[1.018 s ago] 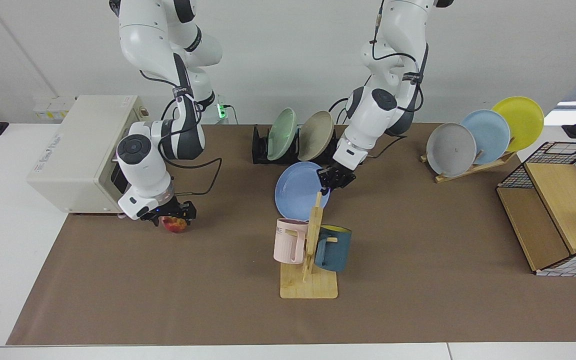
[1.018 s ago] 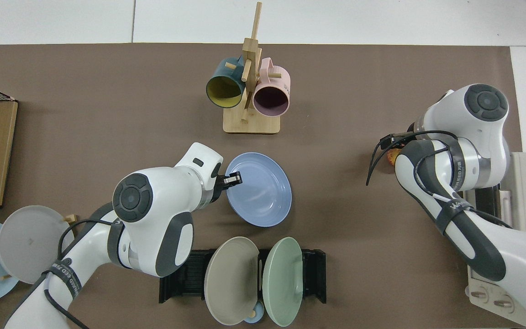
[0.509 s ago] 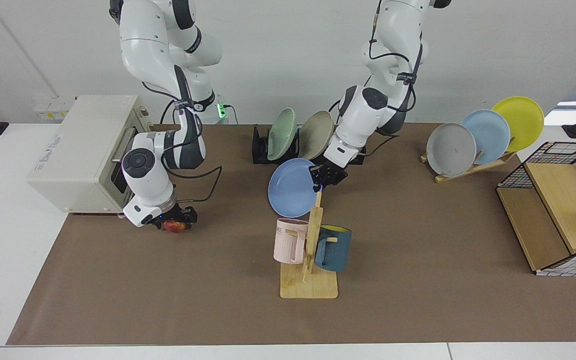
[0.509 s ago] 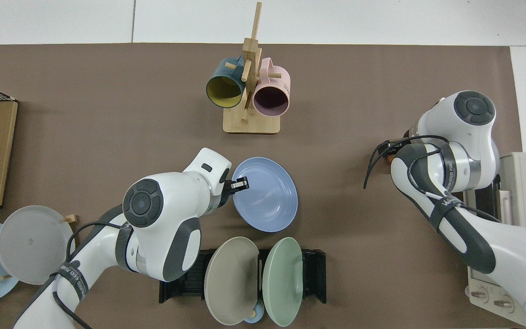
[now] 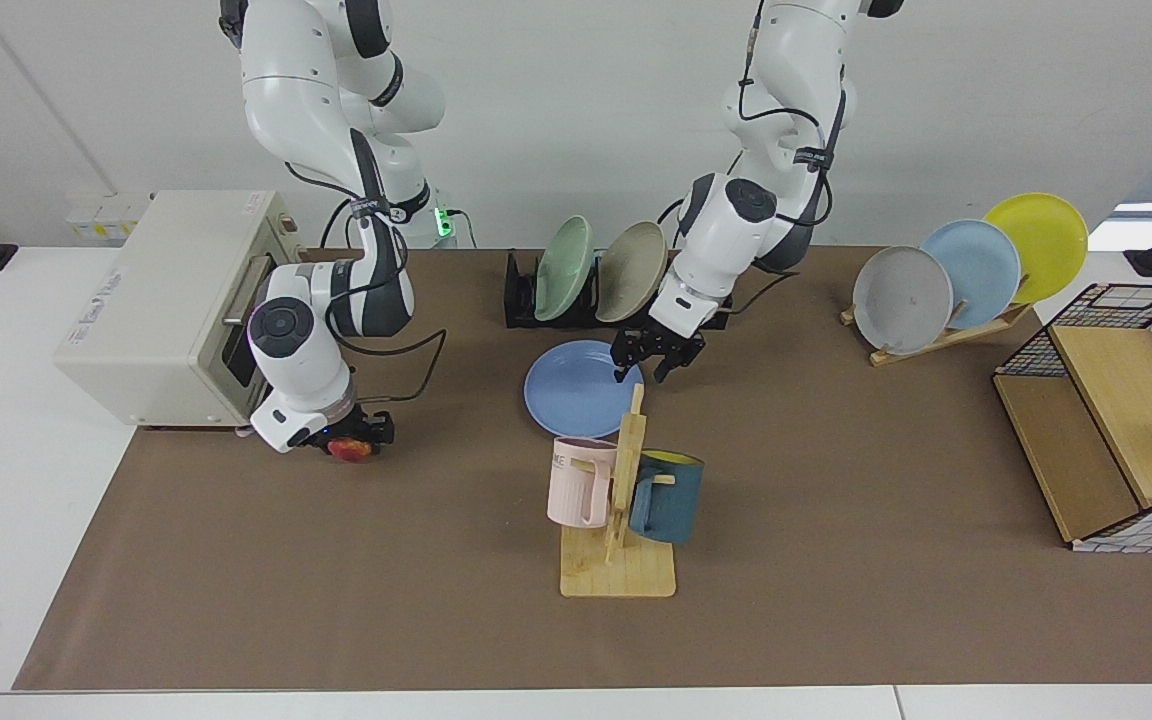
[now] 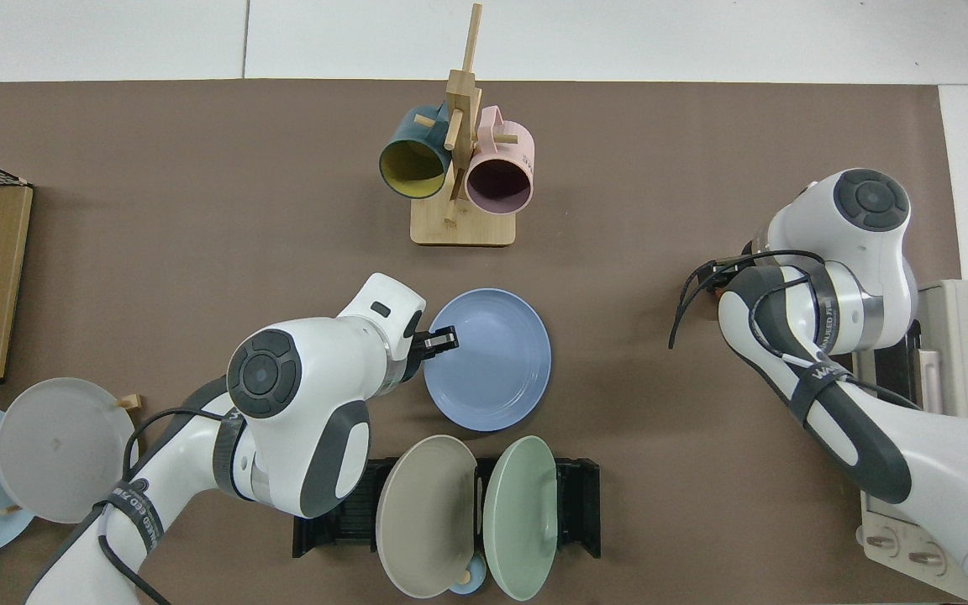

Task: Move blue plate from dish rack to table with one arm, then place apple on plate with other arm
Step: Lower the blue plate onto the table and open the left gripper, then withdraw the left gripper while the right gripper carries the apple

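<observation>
Blue plate (image 5: 581, 388) now flat on the table (image 5: 836, 480), in front of the dish rack (image 5: 521, 290); 0.5 s ago it hung tilted in the left claw (image 5: 643, 372). That claw's fingers are now apart at the plate's rim. Right claw (image 5: 351, 440) clamped on the apple (image 5: 348, 449) low by the toaster oven (image 5: 161, 300), barely shifted. In top view the right arm's wrist hides apple & claw almost entirely.
</observation>
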You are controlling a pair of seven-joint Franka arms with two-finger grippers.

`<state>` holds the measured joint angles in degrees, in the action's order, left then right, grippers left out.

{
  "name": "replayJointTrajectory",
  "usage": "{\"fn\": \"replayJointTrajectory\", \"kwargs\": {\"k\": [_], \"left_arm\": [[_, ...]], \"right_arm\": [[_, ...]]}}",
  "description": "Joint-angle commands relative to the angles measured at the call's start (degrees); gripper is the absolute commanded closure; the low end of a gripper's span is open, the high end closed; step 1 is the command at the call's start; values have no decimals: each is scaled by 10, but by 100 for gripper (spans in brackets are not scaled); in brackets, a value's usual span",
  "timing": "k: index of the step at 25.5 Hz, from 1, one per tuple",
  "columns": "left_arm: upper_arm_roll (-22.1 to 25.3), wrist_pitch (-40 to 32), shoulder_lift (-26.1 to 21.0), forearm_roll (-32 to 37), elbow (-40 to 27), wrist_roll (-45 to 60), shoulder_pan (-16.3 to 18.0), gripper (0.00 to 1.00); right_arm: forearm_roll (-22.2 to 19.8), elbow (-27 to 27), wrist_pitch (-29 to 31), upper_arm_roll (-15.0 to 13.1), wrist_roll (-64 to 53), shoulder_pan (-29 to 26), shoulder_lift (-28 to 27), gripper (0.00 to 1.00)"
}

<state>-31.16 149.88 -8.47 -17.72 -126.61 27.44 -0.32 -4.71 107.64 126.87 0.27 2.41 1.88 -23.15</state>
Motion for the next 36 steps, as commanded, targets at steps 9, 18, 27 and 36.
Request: {"fn": "replayJointTrajectory", "kwargs": {"k": [9,18,27,36], "left_arm": [[43,-39,6,48,3,0,8,0],[85,-259,57,186,76,-11,39,0],[164,-458,99,181,189,-169,65,0],[329,-493,133,186,213,-271,-19,0]], "right_arm": [[1,-2,-62,6,2,23,69,100],[2,-14,-108,7,47,60,109,100],[2,-41,-164,7,87,86,118,100],[18,-42,-181,10,87,86,131,100]]}}
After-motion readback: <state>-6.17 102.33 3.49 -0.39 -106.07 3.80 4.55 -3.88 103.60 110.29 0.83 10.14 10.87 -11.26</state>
